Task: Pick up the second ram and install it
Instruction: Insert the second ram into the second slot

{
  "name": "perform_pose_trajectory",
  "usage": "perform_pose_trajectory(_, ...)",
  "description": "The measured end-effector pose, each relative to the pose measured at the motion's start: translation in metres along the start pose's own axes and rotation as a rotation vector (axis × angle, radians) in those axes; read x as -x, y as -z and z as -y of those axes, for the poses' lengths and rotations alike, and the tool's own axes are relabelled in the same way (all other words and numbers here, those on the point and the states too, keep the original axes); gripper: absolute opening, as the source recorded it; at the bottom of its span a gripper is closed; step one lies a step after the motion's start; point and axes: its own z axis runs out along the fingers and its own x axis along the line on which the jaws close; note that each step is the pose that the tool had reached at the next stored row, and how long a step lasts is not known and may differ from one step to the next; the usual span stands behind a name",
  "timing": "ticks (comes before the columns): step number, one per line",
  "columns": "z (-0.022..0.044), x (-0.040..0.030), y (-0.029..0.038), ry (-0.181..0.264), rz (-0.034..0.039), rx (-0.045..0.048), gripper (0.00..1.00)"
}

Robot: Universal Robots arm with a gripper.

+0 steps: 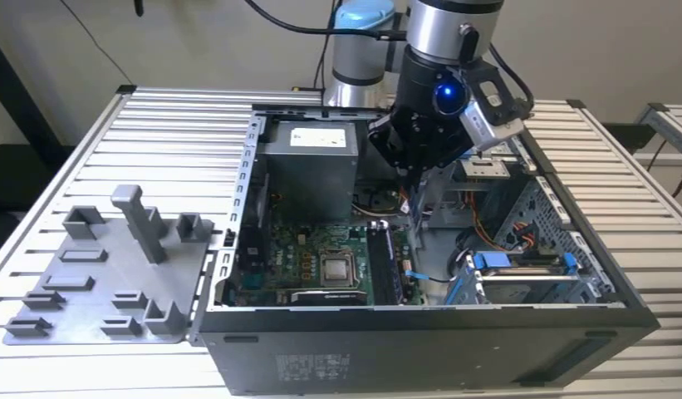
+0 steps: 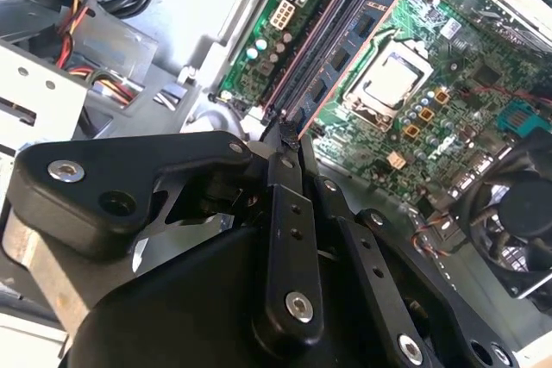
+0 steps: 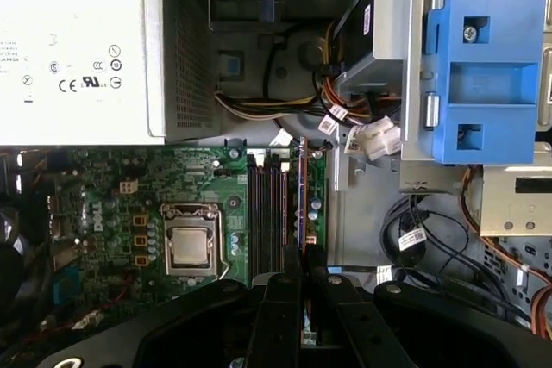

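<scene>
I'm down inside the open computer case (image 1: 606, 291), my gripper (image 3: 302, 258) hanging over the memory slots beside the square silver chip (image 3: 190, 246) on the green motherboard (image 3: 103, 196).

The second ram (image 3: 301, 200) is held on edge in the air above the board, on the side away from the chip, running straight away from my fingertips in the first wrist view. In the second wrist view it reads as the thin reddish-edged strip (image 2: 332, 28) with its row of dark chips.

This thing is light, stiff and thin, and I judge it fragile: the chips and contact edge shouldn't take force. The safe hold is across the flat faces near the top edge, with pressure going straight down.

My 2 fingers (image 3: 280, 299) are drawn close together, pinching the near end of the stick's top edge between the tips. It's not seated in a slot.
</scene>
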Motion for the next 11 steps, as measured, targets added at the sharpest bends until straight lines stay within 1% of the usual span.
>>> perform_pose_trajectory(11,0.0001,-0.0003,-0.0142,0.0,0.0001,-0.0002,0.14)
